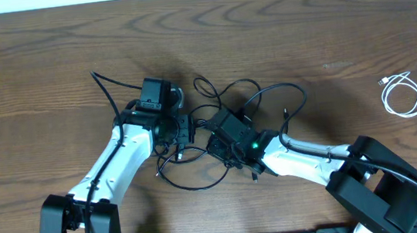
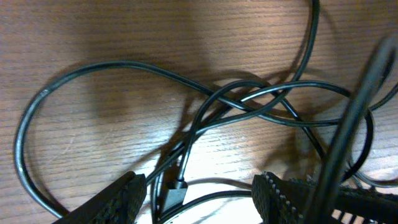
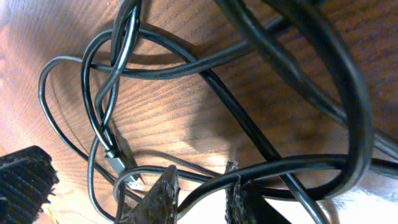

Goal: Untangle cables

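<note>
Standing by the worktop (image 1: 48, 63), I counted two arms reaching in from the near edge and meeting over one tangle of black cables (image 1: 230, 99) that lay near the middle of the wood. Its loops spilled out around both wrists. How many separate black leads made up that tangle I could not tell, since the strands crossed over one another too often to follow. Well apart from it, off towards the right side, lay one white cable (image 1: 403, 94), neatly coiled and touched by nothing. The left end effector (image 2: 199, 198) hung low over the heap with its two fingers (image 2: 118, 199) spread wide and released. One small black plug (image 2: 176, 190) lay on the wood in the gap between them, and neither finger touched it. Just beyond that plug several strands crossed in a single knot-like junction (image 2: 239, 99), and one long loop swept out to the side. The right end effector (image 3: 199, 193) sat close above the wood with its two fingertips (image 3: 160, 194) only narrowly apart. One black strand ran through the gap between them, but I could not tell whether it was clenched on that strand or merely straddling it.
</note>
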Available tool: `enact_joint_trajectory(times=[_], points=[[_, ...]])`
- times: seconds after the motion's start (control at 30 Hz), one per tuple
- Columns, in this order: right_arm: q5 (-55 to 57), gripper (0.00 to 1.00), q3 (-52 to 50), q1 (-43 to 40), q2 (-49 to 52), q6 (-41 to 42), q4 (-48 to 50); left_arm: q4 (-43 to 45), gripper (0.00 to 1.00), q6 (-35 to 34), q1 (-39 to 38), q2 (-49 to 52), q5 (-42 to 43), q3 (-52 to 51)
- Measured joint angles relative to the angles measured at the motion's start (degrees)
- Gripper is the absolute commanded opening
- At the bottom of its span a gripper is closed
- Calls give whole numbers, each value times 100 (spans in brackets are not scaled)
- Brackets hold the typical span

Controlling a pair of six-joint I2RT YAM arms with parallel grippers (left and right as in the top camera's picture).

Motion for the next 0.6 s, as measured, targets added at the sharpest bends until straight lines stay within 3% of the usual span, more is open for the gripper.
enact_joint_trajectory(times=[0.03,0.33,0.43,0.5,0.53,0.6], points=[[-7,1,0,0,0,-59,-9,0,60,-2,0,0,-26,0],[-90,1,0,0,0,-848,-83,2,59,-17,0,0,-129,0],[-85,1,-2,0,0,-1303,-24,2,42,-26,0,0,-133,0],[-83,1,-2,0,-31,-1676,9,2,15,-2,0,0,-131,0],[-83,1,-4,0,-96,-1823,-4,2,8,-35,0,0,-133,0],[-87,1,-4,0,-271,-2000,-9,2,8,-35,0,0,-133,0]])
